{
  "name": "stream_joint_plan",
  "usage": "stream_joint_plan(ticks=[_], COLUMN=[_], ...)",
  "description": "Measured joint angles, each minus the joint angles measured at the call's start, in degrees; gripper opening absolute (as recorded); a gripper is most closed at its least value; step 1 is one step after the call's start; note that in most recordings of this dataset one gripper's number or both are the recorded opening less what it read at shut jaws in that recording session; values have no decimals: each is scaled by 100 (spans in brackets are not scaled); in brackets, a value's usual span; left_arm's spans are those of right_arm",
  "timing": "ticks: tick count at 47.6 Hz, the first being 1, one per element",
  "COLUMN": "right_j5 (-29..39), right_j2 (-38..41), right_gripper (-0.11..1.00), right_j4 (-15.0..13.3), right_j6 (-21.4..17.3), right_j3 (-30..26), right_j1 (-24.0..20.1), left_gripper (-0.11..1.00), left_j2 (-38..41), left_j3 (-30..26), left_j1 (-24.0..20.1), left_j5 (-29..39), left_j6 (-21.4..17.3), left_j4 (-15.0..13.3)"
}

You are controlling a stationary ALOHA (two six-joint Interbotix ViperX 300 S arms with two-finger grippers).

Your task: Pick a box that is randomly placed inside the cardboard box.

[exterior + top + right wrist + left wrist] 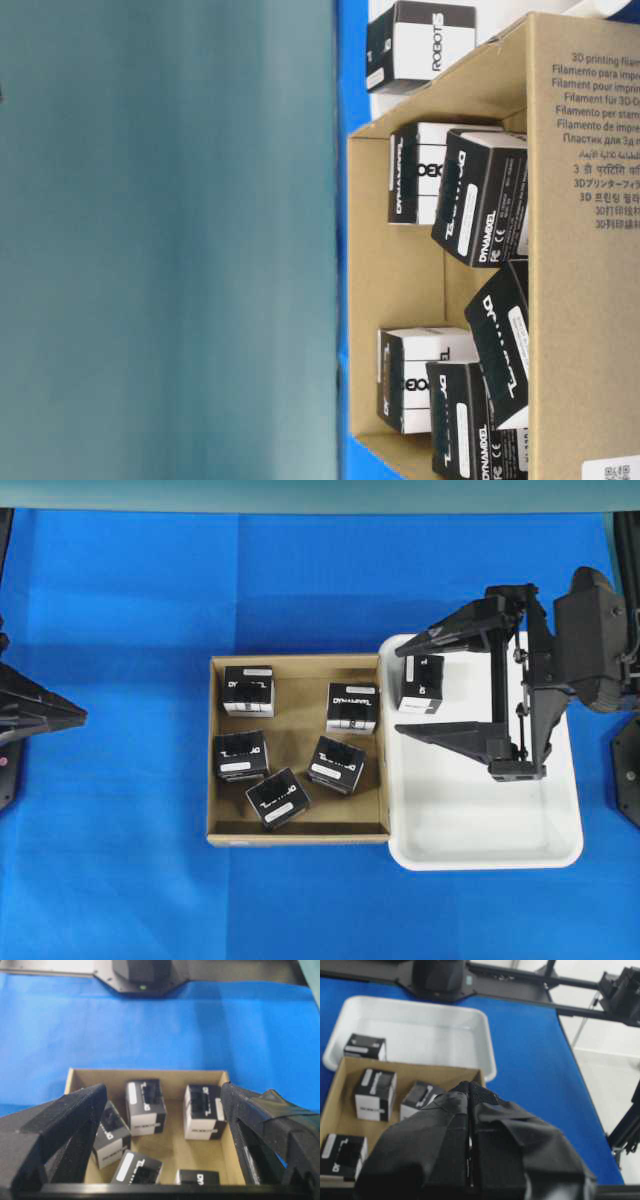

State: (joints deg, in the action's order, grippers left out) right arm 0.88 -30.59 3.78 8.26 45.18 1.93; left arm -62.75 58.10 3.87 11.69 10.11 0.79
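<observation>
1. Brown corrugated walls of the cardboard box (298, 833) are seen on the blue table cover (140, 600), with five black cartons (279, 798) lying inside.
2. The box (421, 684) is found in the white tray (480, 840), near its left rim, just beside the cardboard box.
3. The right gripper (418, 688) is spread wide, well above the box, without contact.
4. The left gripper (470, 1110) is pressed closed, empty, at the left edge.
</observation>
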Motion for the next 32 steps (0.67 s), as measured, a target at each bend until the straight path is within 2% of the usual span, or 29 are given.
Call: stream_joint_plan(ticks=[32], right_j5=[-185], right_j2=[62], right_gripper=[96], right_j4=[-9], right_j6=[9], right_j3=[0], right_j1=[35], left_gripper=[-3], left_j2=[-237], left_j3=[9], left_j1=[0], left_j5=[-114], left_j6=[26], left_j4=[0])
